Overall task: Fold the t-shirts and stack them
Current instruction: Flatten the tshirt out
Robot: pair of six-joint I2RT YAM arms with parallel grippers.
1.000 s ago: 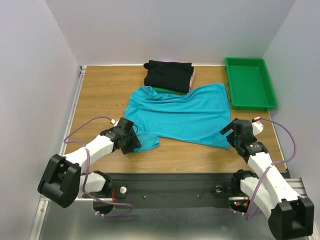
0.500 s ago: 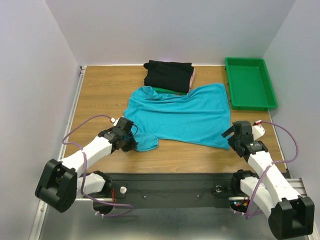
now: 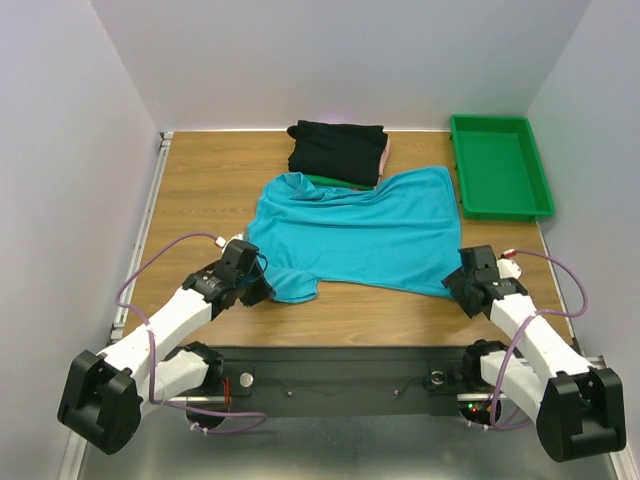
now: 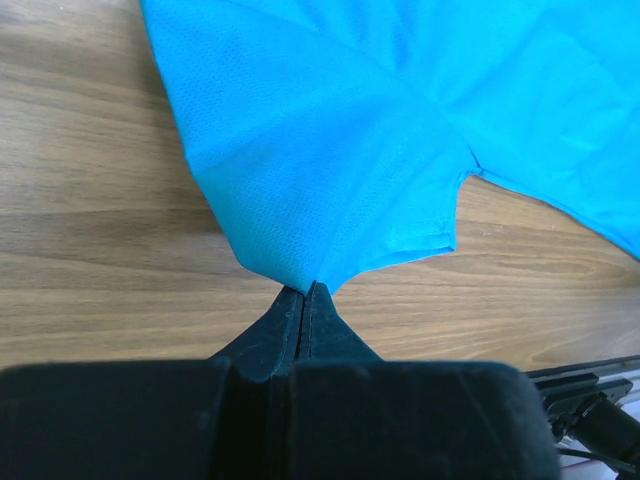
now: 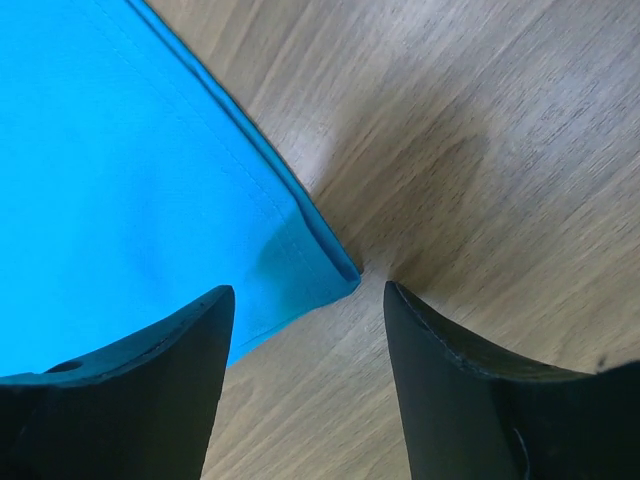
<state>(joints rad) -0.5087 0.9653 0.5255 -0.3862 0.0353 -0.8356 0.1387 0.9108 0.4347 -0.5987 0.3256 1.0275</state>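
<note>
A teal t-shirt (image 3: 360,230) lies spread flat across the middle of the wooden table (image 3: 200,190). My left gripper (image 3: 262,290) is shut on the tip of its near left sleeve (image 4: 330,200); the cloth is pinched between the fingertips (image 4: 305,292). My right gripper (image 3: 462,283) stands open at the shirt's near right hem corner (image 5: 335,268). That corner lies between the two fingers, and I cannot tell whether they touch it. Behind the teal shirt is a folded stack with a black t-shirt (image 3: 335,150) on top, a green edge (image 3: 330,183) and a pink edge (image 3: 386,152).
A rigid green plastic tray (image 3: 500,165) stands at the back right corner. White walls close in on the left, back and right. The black base rail (image 3: 340,365) runs along the near edge between the arms.
My left gripper has closed on the sleeve tip and shifted slightly. My right gripper has come down to the hem corner, and its fingers stand narrower than before.
</note>
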